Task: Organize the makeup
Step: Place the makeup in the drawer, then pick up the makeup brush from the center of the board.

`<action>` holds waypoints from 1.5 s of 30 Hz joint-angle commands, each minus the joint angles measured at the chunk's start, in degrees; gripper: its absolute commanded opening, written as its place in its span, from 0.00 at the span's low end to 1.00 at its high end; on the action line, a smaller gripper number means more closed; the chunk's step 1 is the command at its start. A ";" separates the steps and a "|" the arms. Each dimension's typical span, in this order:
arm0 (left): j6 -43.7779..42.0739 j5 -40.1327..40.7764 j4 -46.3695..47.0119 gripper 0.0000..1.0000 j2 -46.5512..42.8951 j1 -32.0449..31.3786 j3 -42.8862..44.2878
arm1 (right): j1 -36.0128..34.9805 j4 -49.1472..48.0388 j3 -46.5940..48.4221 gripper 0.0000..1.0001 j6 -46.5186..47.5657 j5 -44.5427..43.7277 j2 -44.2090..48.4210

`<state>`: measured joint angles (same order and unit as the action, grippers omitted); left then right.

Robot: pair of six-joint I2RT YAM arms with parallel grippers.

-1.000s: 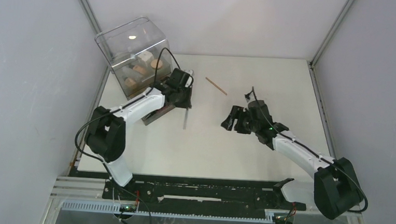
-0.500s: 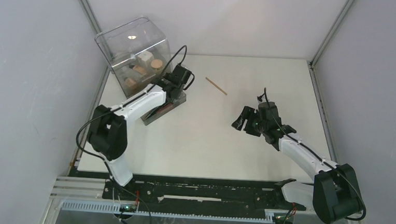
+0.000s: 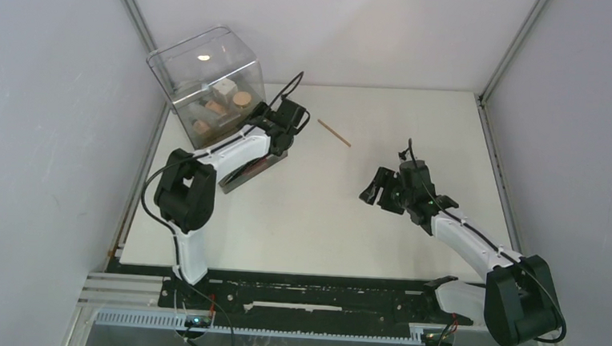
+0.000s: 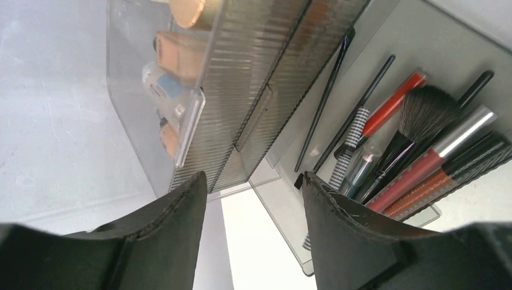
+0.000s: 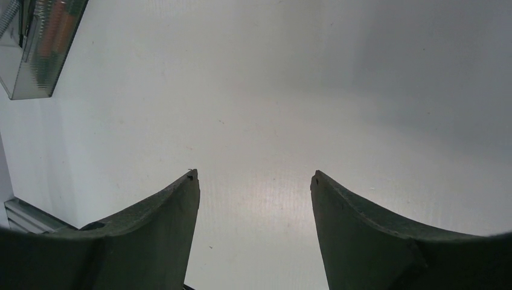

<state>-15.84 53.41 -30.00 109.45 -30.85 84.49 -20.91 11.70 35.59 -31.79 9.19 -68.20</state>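
The makeup in view is split between two places. Thin black brushes [image 4: 362, 115], a fluffy dark brush [image 4: 425, 109] and red lip tubes [image 4: 416, 172] lie in the pulled-out clear drawer [image 4: 284, 208], which the top view shows as the drawer [image 3: 243, 171]. Beige bottles [image 4: 181, 57], a white cube [image 3: 225, 88] and a tan compact [image 3: 243, 99] sit inside the clear box [image 3: 205, 70]. My left gripper [image 4: 253, 178] hangs open over the drawer's far end with nothing between its fingers. My right gripper [image 3: 376, 189] is open over bare table, also empty [image 5: 253, 175].
A thin tan stick [image 3: 334, 132] lies on the white table [image 3: 324, 222] between the two grippers, toward the far side. The clear box stands in the far left corner against the grey wall. A corner of the drawer [image 5: 36, 54] shows at the right wrist view's upper left.
My left gripper, which was shut on a thin brush over the drawer, has moved toward the far side and opened. The right gripper shifted slightly right, then held still.
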 commanded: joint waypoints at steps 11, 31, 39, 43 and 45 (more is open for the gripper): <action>20.52 -22.60 -8.52 0.61 -16.77 -0.20 4.67 | -1.30 6.82 13.28 0.75 7.28 -6.95 -8.38; 33.16 -38.98 -6.46 0.61 -40.87 2.73 -18.40 | -4.05 27.73 63.81 0.79 18.37 -13.63 -50.72; 34.20 -40.58 -6.13 0.61 -41.69 4.34 -19.62 | -3.98 34.43 83.12 0.79 19.67 -15.03 -64.24; 34.16 -40.59 -6.28 0.61 -42.44 4.67 -19.55 | -3.91 38.66 94.24 0.78 20.33 -15.74 -71.33; 34.20 -40.67 -6.34 0.61 -42.77 4.82 -19.67 | -3.58 40.58 99.54 0.73 20.40 -15.61 -74.64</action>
<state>17.19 13.50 -38.22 69.21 -26.52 65.56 -24.77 47.35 125.71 -13.06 -5.13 -139.00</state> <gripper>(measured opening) 0.608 0.770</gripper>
